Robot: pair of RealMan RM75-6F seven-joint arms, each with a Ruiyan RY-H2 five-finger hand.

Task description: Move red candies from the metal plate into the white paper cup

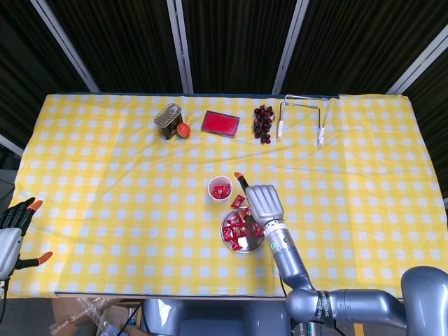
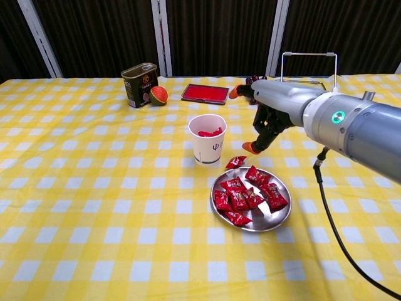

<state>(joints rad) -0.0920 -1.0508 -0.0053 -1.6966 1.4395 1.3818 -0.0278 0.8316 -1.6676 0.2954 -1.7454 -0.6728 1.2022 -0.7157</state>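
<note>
The left hand (image 1: 12, 234) sits at the far left edge of the head view, off the table (image 1: 105, 210), with its orange-tipped fingers spread and nothing in them. On the yellow checked cloth toward the back stand a tin can (image 2: 139, 84) with a small red-and-green fruit (image 2: 158, 95) touching its right side, then a flat red tray (image 2: 205, 93), then a cluster of dark grapes (image 1: 263, 122), then a wire rack (image 1: 302, 115).

Near the middle of the table the white paper cup (image 2: 207, 138) stands upright; red candy shows inside it. One loose candy (image 2: 235, 162) lies on the cloth between the cup and the metal plate (image 2: 276, 220). The plate lies just right of and in front of the cup and carries a heap of red candies (image 2: 244, 194).

The right hand (image 2: 270, 108) hangs above the back rim of the plate, just right of the cup, touching neither. Its fingers (image 2: 252, 147) curl downward while one other stretches out toward the cup, apart from them. No candy is visible in the hand.
</note>
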